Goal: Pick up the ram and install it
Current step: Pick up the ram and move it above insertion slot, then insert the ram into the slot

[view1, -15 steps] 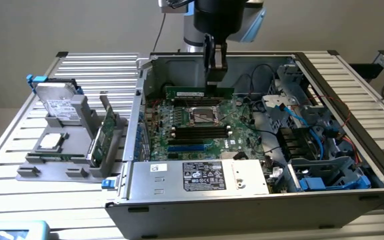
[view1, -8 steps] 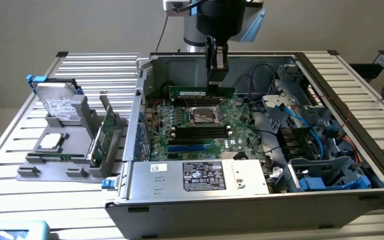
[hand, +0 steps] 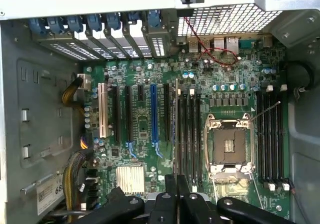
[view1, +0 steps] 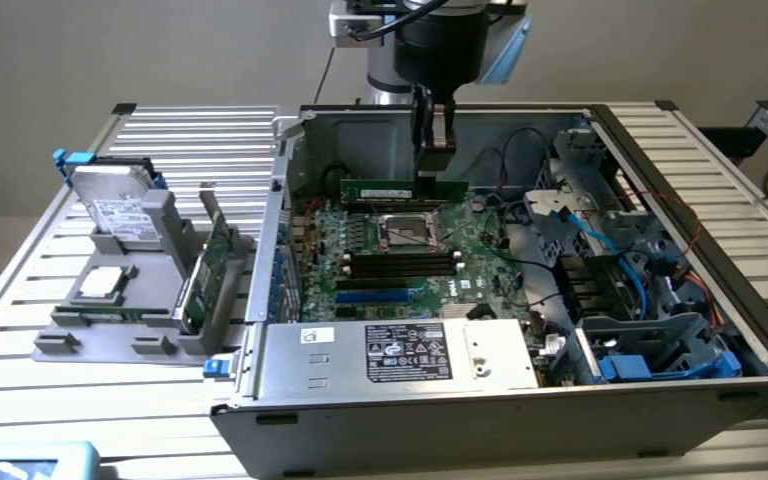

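Closest to the wrist lens, saw two black fingers (hand: pixel 171 196) of the gripper (hand: pixel 176 178), pinched almost fully together. From the exterior view, found that gripper (view1: pixel 432 170) clamped on the ram (view1: pixel 377 190), a long, narrow green circuit-board stick with a pale label, gripped by its upper edge and held level, long edge down. Held it inside the open grey metal computer case (view1: pixel 491 425), toward the far wall, just beyond the square silver processor socket (view1: pixel 411 232) on the green motherboard (view1: pixel 357 250); could not tell whether it touched the board. Noted long black memory slots (view1: pixel 398 265) on the near side of that socket, and a boxy silver power supply with a white label (view1: pixel 398 352) along the case's near wall. Outside the case, at the exterior view's left, on the slatted aluminium table (view1: pixel 197 135), spotted a grey plastic fixture (view1: pixel 104 335) bearing a silver hard drive (view1: pixel 117 215) and a taller green expansion card (view1: pixel 217 265) standing on edge
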